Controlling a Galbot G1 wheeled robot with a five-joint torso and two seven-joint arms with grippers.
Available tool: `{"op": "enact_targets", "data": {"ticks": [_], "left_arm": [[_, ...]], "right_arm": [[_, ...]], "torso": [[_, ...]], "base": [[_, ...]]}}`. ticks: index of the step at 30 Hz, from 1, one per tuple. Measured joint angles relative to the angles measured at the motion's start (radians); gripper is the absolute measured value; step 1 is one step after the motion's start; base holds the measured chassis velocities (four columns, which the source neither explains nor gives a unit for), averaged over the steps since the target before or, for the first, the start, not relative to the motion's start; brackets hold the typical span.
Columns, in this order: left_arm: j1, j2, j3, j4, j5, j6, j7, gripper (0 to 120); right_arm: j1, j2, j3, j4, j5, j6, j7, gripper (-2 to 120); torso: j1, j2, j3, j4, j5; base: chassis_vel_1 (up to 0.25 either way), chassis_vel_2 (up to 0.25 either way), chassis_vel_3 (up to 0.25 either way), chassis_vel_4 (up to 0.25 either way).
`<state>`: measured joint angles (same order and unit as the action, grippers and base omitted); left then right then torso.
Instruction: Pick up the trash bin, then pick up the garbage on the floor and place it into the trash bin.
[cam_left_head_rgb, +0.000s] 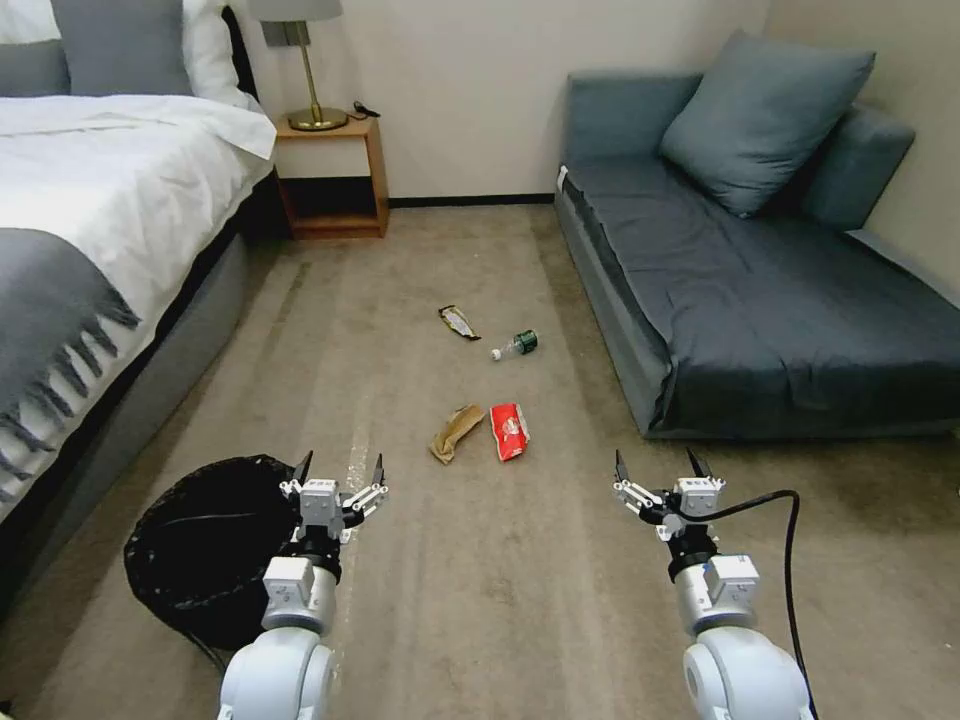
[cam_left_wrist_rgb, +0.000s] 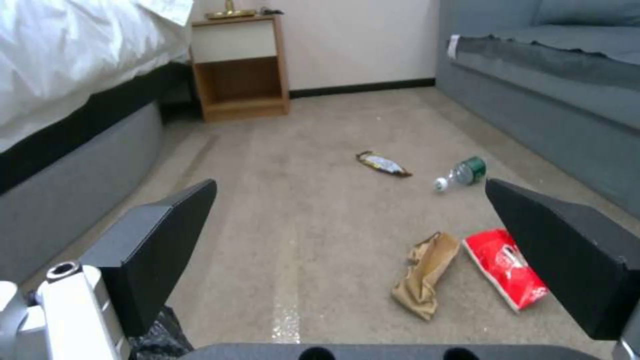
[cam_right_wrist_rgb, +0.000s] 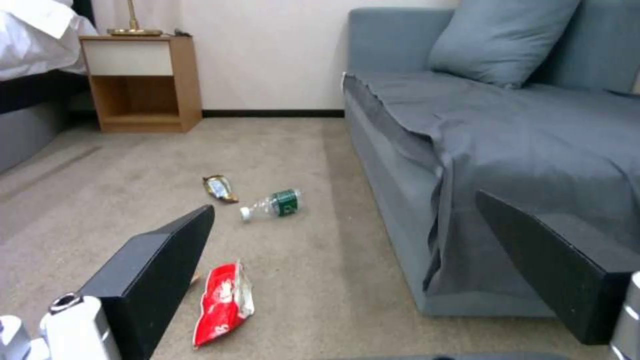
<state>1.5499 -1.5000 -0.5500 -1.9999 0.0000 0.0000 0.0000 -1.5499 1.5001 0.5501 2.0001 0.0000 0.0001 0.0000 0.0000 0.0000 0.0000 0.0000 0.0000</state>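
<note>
both the left gripper (cam_left_head_rgb: 339, 472) and right gripper (cam_left_head_rgb: 661, 467) are held open and empty, so the trash bin (cam_left_head_rgb: 205, 545) could easily get tipped if its floppy liner is clipped.

From my head camera: the trash bin (cam_left_head_rgb: 205, 545) stands on the floor (cam_left_head_rgb: 560, 610) at 10 o'clock, beside the bed (cam_left_head_rgb: 90, 230). At 12 o'clock lie paper bag (cam_left_head_rgb: 455, 432) and packet (cam_left_head_rgb: 510, 431), side by side; beyond them, wrapper (cam_left_head_rgb: 459, 322) and bottle (cam_left_head_rgb: 516, 345). Sofa (cam_left_head_rgb: 780, 300) at 2 o'clock; nightstand (cam_left_head_rgb: 333, 175) at 11.
</note>
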Motion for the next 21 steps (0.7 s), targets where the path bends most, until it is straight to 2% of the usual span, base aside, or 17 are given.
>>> {"op": "enact_targets", "data": {"ticks": [21], "left_arm": [[0.000,0.000,0.000,0.000,0.000,0.000,0.000,100]], "right_arm": [[0.000,0.000,0.000,0.000,0.000,0.000,0.000,100]], "torso": [[0.000,0.000,0.000,0.0000,0.0000]], "base": [[0.000,0.000,0.000,0.000]]}}
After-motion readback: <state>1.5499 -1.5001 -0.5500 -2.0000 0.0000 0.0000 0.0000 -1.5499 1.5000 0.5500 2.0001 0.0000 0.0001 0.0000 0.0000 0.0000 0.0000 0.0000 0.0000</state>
